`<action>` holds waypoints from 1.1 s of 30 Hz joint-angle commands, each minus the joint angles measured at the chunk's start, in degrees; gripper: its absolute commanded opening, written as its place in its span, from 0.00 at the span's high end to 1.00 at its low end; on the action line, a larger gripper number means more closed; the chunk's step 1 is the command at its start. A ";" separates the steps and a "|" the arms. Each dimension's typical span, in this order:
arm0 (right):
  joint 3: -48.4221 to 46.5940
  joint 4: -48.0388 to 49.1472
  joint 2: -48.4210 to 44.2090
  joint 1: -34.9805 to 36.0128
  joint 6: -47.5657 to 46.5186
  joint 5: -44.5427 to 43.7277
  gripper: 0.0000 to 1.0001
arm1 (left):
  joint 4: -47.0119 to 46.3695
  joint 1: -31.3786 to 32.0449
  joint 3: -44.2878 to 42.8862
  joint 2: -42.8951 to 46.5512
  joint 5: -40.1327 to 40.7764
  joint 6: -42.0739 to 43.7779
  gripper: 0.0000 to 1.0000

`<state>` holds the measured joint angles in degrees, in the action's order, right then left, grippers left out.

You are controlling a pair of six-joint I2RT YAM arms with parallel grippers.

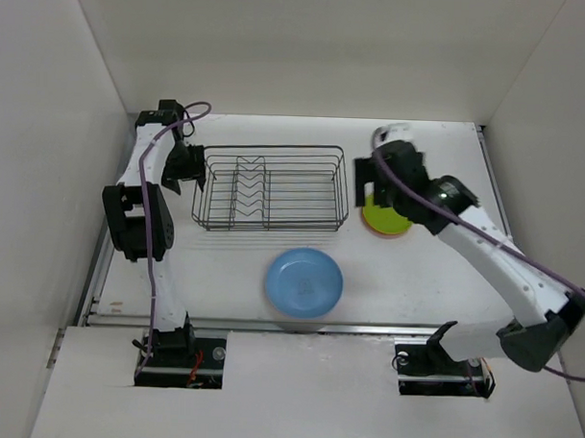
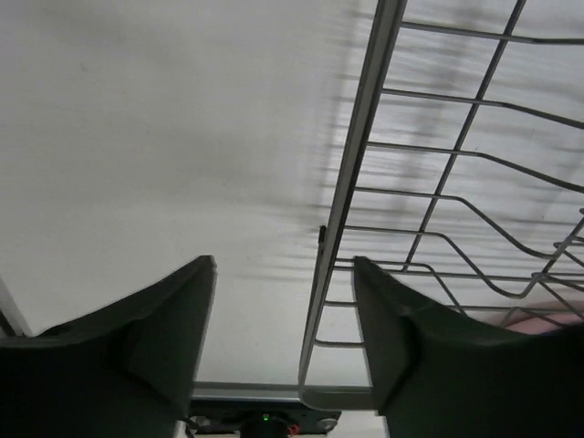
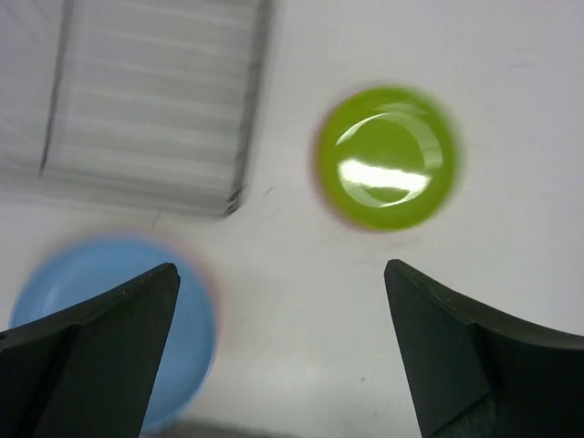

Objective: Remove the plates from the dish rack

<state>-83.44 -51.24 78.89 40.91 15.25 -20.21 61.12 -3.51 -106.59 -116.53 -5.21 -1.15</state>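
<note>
Blue plate (image 3: pixel 100 274) blurred (lower part hidden).

The dish rack (image 1: pixel 271 188), a rectangular basket of thin dark wire with zigzag dividers inside, is standing upright toward the back of the worktop (image 1: pixel 223 274). The light blue plate (image 1: pixel 304 282) is lying flat, face up, in front of the rack and clear of it, with a faint pinkish edge showing along its rim. Just right of the rack, the smaller lime green plate (image 3: pixel 388 157) is resting face up on the orange plate (image 1: pixel 386 236), which is showing only as a thin rim.
</note>
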 commanded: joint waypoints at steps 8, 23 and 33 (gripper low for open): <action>4.24 6.77 -21.30 -14.00 13.58 -74.70 0.00 | -6.36 -2.29 -4.42 19.48 21.62 -5.44 0.00; 9.44 3.61 -26.77 -14.01 12.97 -80.52 0.00 | -2.85 -13.63 -3.45 24.33 25.78 -11.25 0.00; 8.91 6.86 -24.31 -14.01 13.50 -79.37 0.00 | -3.99 -13.63 -1.08 26.00 25.25 -10.72 0.00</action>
<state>-73.76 -46.89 54.48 27.03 28.18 -84.31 57.76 -17.08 -107.96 -93.89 20.08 -11.55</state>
